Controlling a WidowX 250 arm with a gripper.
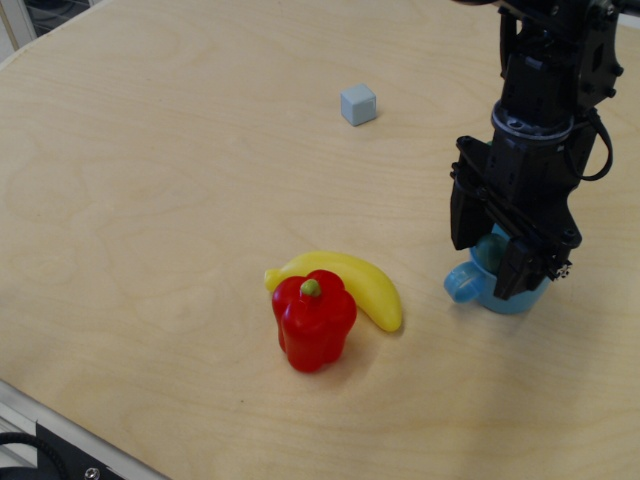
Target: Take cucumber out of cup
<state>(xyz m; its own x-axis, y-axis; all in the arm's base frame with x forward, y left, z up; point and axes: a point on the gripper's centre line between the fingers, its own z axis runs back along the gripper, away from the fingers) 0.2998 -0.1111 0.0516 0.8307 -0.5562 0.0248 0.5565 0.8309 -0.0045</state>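
The light blue cup (497,298) stands at the right of the wooden table, its loop handle (461,284) pointing left. My black gripper (490,252) hangs straight over it, open, with one finger (464,222) at the cup's left rim and the other (517,268) at its right side. A small patch of dull teal cucumber (489,248) shows between the fingers, inside the cup. The arm hides most of the cup and the cucumber. I cannot tell whether the fingers touch the cucumber.
A red bell pepper (313,320) stands left of the cup with a yellow banana (352,283) lying behind it. A small pale grey-blue cube (358,104) sits further back. The table's front edge (60,440) runs along the lower left.
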